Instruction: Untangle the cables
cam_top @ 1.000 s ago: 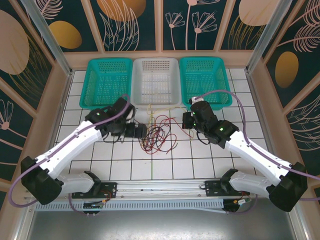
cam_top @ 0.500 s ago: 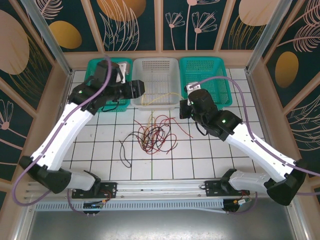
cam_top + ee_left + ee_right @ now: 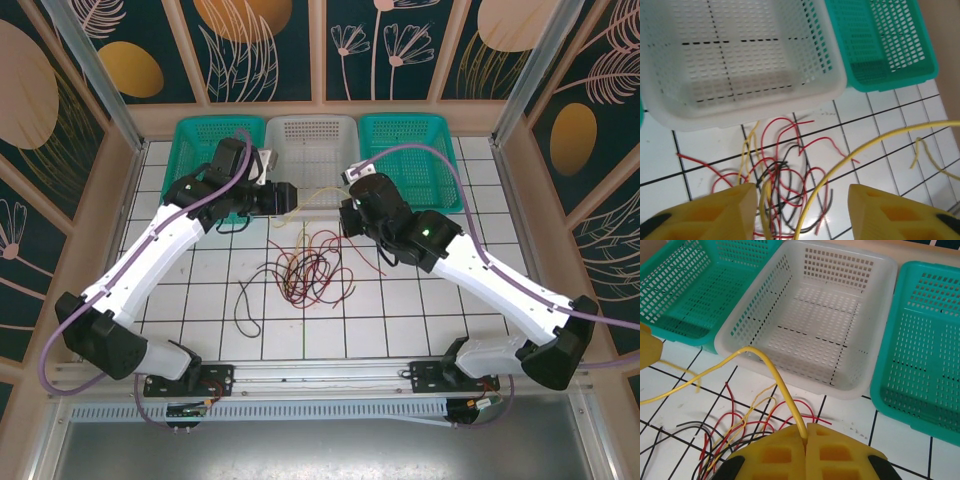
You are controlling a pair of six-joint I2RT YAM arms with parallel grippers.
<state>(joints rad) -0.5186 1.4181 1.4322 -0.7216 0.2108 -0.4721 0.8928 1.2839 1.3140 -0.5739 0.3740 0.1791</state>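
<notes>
White tiled table, baskets at the far edge. My right pincer is clamped on the yellow cable; my left pincer gapes around it. Mid-table sits the red-black tangle. I'd close left gently, then pull apart slowly.

You are looking at a white tiled table ruled with black grid lines. At its twelve o'clock edge sits a white perforated basket. Just beside it at eleven o'clock is a teal basket, and at one o'clock a second teal basket. Dark walls painted with gold and pale leaf shapes surround you. A metal rail runs along six o'clock.
</notes>
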